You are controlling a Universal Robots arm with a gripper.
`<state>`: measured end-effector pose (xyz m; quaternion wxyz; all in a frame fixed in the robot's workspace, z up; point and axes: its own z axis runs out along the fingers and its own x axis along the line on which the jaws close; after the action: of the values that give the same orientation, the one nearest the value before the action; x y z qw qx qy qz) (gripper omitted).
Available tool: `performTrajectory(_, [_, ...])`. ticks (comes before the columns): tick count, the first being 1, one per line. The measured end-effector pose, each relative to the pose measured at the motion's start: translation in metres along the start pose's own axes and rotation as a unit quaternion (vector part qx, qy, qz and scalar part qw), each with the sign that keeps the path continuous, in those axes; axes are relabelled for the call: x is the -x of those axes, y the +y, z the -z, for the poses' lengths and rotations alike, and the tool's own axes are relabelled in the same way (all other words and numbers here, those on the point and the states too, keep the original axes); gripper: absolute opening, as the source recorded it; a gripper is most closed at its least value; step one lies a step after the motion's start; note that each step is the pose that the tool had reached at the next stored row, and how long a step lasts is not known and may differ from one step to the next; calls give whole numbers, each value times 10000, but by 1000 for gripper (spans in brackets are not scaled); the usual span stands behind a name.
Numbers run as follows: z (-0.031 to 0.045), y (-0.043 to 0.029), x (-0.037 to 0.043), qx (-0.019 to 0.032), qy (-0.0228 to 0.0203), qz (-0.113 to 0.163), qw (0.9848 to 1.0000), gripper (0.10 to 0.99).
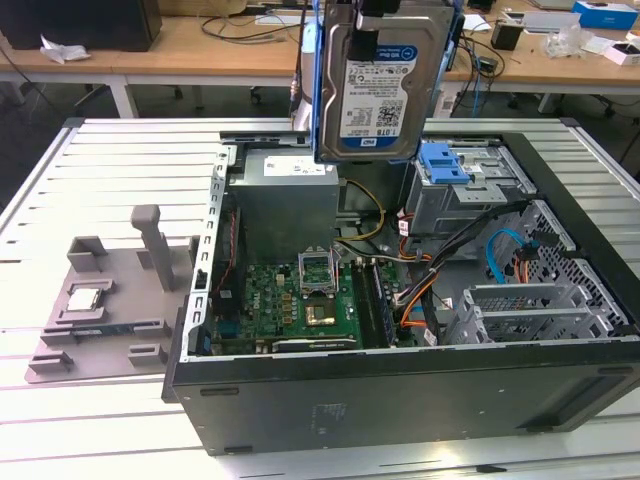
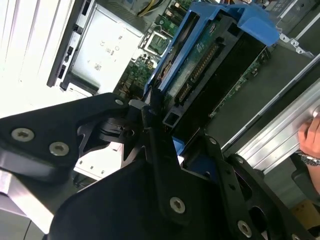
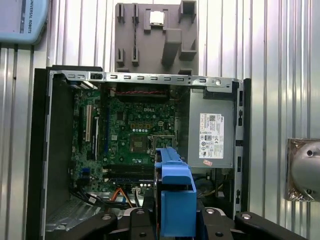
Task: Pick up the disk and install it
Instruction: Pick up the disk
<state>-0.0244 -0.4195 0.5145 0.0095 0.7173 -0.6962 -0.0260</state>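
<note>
The disk, a silver hard drive with a white and blue label in a blue carrier frame, hangs upright above the open computer case. My gripper is shut on its upper edge at the exterior view's top. In the second wrist view my black fingers clamp the blue frame, and the disk shows its green board and connector. In the first wrist view the disk appears edge-on between the fingers of my gripper, over the motherboard.
Inside the case a grey drive cage with a blue latch stands at the back right, beside the power supply and loose cables. A grey fixture with a CPU chip lies left of the case. A person's hand rests near the case.
</note>
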Motion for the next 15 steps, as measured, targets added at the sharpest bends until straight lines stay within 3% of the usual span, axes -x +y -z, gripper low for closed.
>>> performTrajectory(15, [-15,-4,-177,0,0,0,10000,365])
